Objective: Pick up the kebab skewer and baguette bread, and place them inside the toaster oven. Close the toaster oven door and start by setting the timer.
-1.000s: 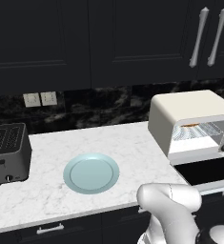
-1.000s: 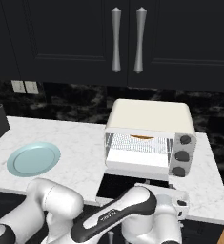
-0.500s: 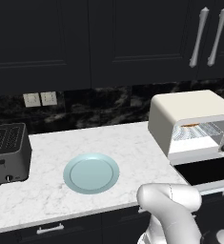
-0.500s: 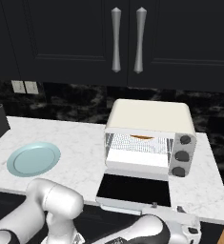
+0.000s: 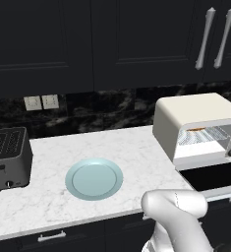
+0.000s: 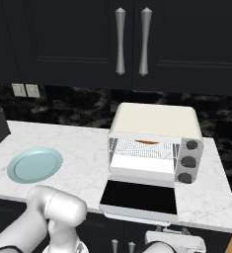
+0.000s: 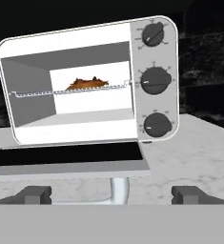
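Observation:
The cream toaster oven (image 7: 85, 43) (image 6: 154, 121) (image 5: 193, 113) stands on the counter with its door (image 7: 66, 155) (image 6: 139, 196) (image 5: 213, 176) folded down flat. An orange-brown lump of food (image 7: 87, 83) (image 6: 147, 142) lies on the wire rack inside; I cannot tell the kebab skewer from the baguette bread in it. Three round knobs (image 7: 155, 82) sit in a column on the right panel, and I cannot tell which one is the timer. My gripper (image 7: 111, 195) (image 6: 123, 245) is open, low in front of the door's edge, with the white bar handle (image 7: 119, 190) between the fingers and untouched.
A pale blue plate (image 5: 94, 178) (image 6: 34, 164) lies on the marble counter left of the oven. A dark slot toaster (image 5: 8, 157) stands at the far left. Dark cabinets with long handles (image 6: 132, 42) hang above.
The arm has sunk lower in the right base view, bringing the hand down below the counter's front edge before the open door. The oven, plate and toaster have not moved.

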Available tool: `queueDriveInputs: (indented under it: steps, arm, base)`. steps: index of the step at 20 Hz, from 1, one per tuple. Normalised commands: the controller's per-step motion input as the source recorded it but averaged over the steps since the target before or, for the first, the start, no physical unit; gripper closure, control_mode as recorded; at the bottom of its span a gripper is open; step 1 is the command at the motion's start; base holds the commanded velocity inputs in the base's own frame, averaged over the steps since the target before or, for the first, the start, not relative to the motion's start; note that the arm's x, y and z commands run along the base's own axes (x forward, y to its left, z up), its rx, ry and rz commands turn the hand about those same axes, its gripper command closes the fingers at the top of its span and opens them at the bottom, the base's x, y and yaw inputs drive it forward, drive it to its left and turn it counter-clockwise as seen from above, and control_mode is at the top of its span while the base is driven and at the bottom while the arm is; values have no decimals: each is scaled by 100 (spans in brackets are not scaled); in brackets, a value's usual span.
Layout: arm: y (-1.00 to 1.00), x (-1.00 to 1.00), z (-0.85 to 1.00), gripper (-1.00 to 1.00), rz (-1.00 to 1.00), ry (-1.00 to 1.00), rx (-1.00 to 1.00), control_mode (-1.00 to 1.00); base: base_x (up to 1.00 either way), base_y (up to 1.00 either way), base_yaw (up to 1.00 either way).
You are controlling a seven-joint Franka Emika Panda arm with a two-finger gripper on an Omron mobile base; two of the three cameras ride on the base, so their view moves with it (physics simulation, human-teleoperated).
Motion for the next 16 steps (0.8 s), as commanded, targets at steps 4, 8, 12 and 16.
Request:
queueDriveInputs:
  steps: [4,8,12,16]
  arm:
    - [0,-1,-37,-100,5,0,0,-100]
    - [0,0,-25,-100,0,0,-1,-100]
    - [0,3,-19,-100,0,-2,0,-100]
    - [0,15,-15,-100,0,-2,0,-100]
  base:
    - [0,0,0]
    - [0,0,0]
    - [0,0,0]
    - [0,0,0]
